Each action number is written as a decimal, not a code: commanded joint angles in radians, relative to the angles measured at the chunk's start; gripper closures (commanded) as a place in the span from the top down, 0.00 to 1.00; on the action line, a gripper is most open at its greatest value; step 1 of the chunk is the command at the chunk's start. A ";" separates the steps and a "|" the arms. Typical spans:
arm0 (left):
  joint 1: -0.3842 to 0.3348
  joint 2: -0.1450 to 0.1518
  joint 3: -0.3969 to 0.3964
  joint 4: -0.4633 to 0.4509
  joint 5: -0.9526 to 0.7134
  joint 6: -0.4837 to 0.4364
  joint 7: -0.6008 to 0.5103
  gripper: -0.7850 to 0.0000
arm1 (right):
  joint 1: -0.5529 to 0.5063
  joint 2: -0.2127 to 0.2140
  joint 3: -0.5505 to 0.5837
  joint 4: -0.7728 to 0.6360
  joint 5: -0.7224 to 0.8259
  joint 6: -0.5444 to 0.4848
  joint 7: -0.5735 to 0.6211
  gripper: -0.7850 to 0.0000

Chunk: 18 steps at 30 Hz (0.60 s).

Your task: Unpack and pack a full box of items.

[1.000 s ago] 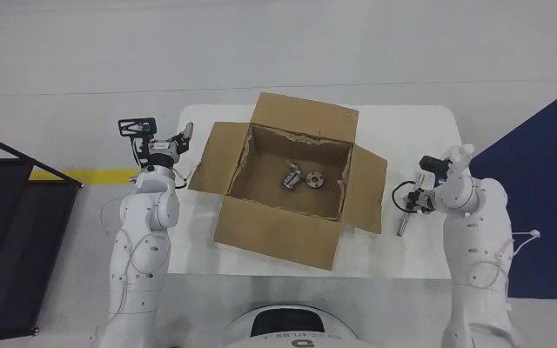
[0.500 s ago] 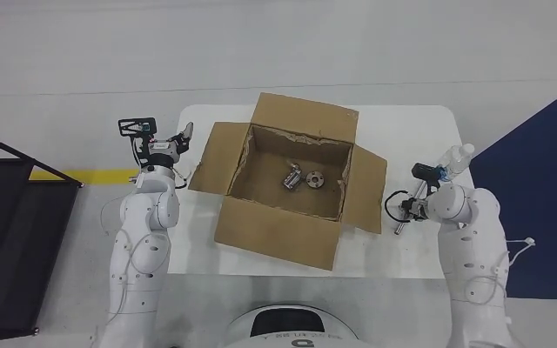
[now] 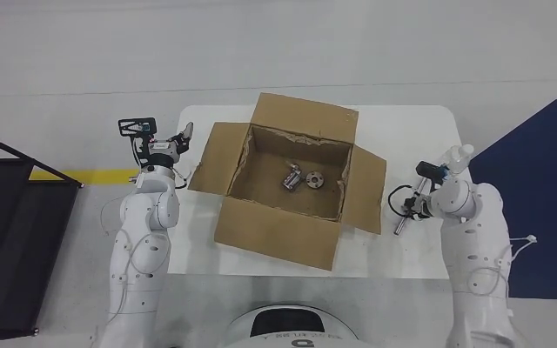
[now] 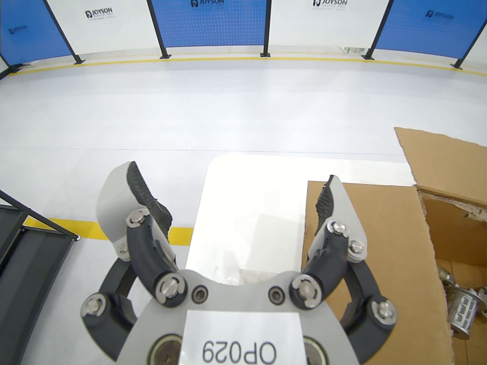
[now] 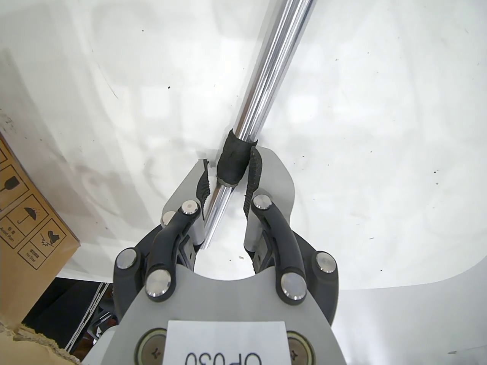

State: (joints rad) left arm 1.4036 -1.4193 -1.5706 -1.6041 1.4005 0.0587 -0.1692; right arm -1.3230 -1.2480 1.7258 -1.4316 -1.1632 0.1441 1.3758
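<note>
An open cardboard box [image 3: 278,233] stands mid-table with its flaps spread. On its floor lie two small metal parts [image 3: 291,177] [image 3: 315,181]; one of the parts [image 4: 460,305] also appears in the left wrist view. My right gripper [image 5: 228,165] is closing on a chrome rod [image 5: 274,62] at its black-taped band, low over the white table. From above, the rod [image 3: 401,224] sits just right of the box's right flap, below the right gripper [image 3: 411,205]. My left gripper [image 4: 232,180] is open and holds nothing, hanging over the table's left edge beside the left flap [image 4: 365,237]; in the top view the left gripper [image 3: 180,137] is there too.
The white table [image 3: 409,122] has bare room behind and to the right of the box. A black rack [image 3: 26,217] stands on the floor to the left. The box's right flap [image 3: 370,187] leans out toward the right arm.
The right arm's wrist shifted slightly toward the box, then eased back, with the rod not yet in its grip. The left arm stayed still.
</note>
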 commanded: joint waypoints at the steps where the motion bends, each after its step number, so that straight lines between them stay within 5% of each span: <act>1: 0.000 0.000 0.000 0.000 0.000 0.000 0.000 1.00 | 0.003 0.001 -0.005 0.004 -0.004 0.003 0.001 0.02; 9: 0.000 0.000 0.000 0.000 0.000 0.000 0.000 1.00 | -0.081 0.005 0.013 -0.147 0.027 0.012 -0.047 0.00; 18: 0.000 0.000 0.000 0.000 0.000 0.000 0.000 1.00 | -0.262 0.006 0.151 -0.363 0.455 -0.201 -0.156 0.00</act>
State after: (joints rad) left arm 1.4036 -1.4193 -1.5706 -1.6041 1.4005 0.0587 -0.1692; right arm -1.5696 -1.2418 1.8600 -1.7820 -0.7895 -0.0250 1.2348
